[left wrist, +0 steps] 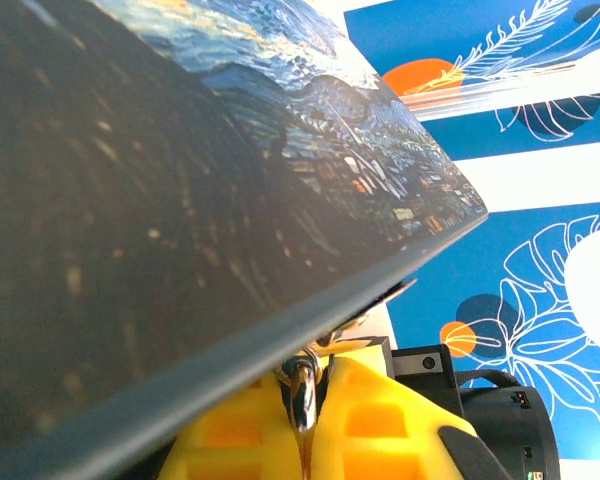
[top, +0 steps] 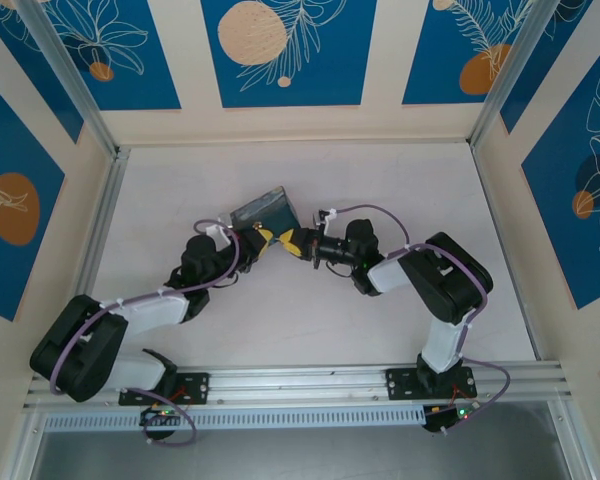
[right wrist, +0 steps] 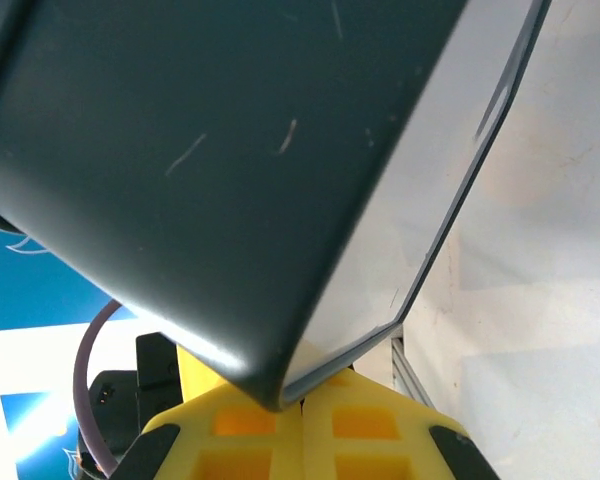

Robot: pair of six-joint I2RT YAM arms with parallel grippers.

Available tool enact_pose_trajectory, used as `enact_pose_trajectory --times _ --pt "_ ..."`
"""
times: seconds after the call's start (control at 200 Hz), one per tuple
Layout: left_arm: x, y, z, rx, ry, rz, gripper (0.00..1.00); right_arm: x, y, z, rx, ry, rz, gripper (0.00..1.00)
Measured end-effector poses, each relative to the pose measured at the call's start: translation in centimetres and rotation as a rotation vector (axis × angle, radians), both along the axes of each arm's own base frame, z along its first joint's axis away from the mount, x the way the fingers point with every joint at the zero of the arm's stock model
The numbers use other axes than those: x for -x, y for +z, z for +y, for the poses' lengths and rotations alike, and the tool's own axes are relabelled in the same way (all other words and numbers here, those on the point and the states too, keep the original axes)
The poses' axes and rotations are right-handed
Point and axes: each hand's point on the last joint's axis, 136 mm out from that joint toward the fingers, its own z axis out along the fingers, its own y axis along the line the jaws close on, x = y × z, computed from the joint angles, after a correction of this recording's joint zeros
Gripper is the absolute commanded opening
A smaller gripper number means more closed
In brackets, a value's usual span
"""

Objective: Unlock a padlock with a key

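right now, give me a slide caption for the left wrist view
Left gripper pinches a thin metal piece, likely the key, just under the edge of the Starry-Night box.

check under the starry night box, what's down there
Under the box edge, the left gripper is shut on a thin shiny metal piece, key or shackle, I cannot tell. The box covers whatever it attaches to.

Overhead camera looks down from behind the arm bases (top: 165,388) onto the whole worktop (top: 310,320). Both wrist cameras sit very close beside the printed box (top: 264,212), facing each other across it, yellow fingers (left wrist: 380,420) at frame bottom.
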Motion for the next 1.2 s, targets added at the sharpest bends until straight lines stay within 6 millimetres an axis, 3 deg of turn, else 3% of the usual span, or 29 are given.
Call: enact_pose_trajectory --times 0.275,0.69,1.2 --pt "-0.5 0.7 0.0 0.056 0.018 0.010 0.00 -0.3 0.6 -0.1 -0.007 -0.019 -0.056 0.00" --pt "-0.4 3.4 0.5 0.230 0.079 0.075 0.00 -0.2 3.5 0.0 -0.045 -0.024 -0.262 0.00" --pt "-0.4 5.1 0.3 0.218 0.062 0.010 0.00 -0.8 5.6 0.0 -0.086 0.051 -0.178 0.00"
